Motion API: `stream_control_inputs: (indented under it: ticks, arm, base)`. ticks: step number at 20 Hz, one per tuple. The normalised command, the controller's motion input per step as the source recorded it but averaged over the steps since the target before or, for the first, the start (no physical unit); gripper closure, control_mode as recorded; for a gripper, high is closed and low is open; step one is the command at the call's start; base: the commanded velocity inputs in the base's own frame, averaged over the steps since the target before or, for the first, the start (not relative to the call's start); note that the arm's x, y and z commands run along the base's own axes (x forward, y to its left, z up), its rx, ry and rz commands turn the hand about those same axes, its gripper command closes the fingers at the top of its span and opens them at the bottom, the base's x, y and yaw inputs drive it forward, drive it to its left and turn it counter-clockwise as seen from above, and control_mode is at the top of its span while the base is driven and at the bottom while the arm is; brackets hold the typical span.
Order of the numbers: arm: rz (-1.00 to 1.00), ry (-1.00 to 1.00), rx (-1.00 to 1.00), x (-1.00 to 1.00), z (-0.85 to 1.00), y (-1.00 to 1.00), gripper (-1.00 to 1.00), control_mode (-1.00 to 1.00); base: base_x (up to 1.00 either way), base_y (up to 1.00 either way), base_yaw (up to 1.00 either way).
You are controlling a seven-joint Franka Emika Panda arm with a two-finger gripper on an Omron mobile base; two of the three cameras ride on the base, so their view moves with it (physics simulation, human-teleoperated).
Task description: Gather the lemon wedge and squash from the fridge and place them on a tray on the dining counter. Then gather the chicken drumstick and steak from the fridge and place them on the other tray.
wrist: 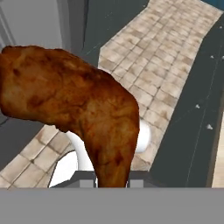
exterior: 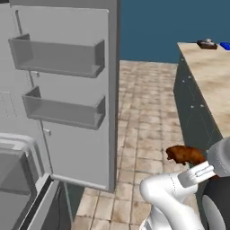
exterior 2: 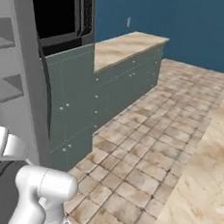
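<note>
The two-finger gripper (wrist: 113, 183) is clamped narrow on a browned, roasted chicken drumstick (wrist: 74, 103); in the hand view the meat rises from between the finger tips at the bottom edge and spreads up and left, thick end upper left, narrow end pinched down at the jaws. In the left base view the same drumstick (exterior: 185, 155) shows as a dark brown lump in the air above the white arm (exterior: 173, 193), beside the dark green front of the dining counter (exterior: 211, 76), over the floor and not resting on anything. The counter has a beige stone-look top running back to the blue wall (exterior: 152, 27); at its far end sit a small dark object (exterior: 207, 43) and a blue object (exterior: 225, 45), too small to identify. Left of the arm the grey fridge door (exterior: 76, 99) stands open, with two grey door shelves (exterior: 58, 56), one above the other. The floor is tan and brown tile (exterior: 143, 121). In the right base view a black microwave (exterior 2: 60, 12) sits above dark green cabinets (exterior 2: 101, 93) with a beige countertop (exterior 2: 125, 45), and the blue wall runs behind.
</note>
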Motion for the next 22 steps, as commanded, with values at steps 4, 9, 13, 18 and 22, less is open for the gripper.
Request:
stream_control_inputs:
  ticks: [4, 9, 13, 18, 22]
  arm:
    - [0.00, 0.00, 0.00, 0.00, 0.00, 0.00, 1.00, 1.00]
    - [0.00, 0.00, 0.00, 0.00, 0.00, 0.00, 1.00, 1.00]
    - [0.00, 0.00, 0.00, 0.00, 0.00, 0.00, 1.00, 1.00]
    - [0.00, 0.00, 0.00, 0.00, 0.00, 0.00, 1.00, 1.00]
    - [0.00, 0.00, 0.00, 0.00, 0.00, 0.00, 1.00, 1.00]
  base:
    - [0.18, -0.17, -0.52]
    - [0.25, -0.19, -0.51]
    - [0.47, -0.24, -0.43]
    - [0.58, -0.52, -0.20]
    - [0.40, -0.70, -0.02]
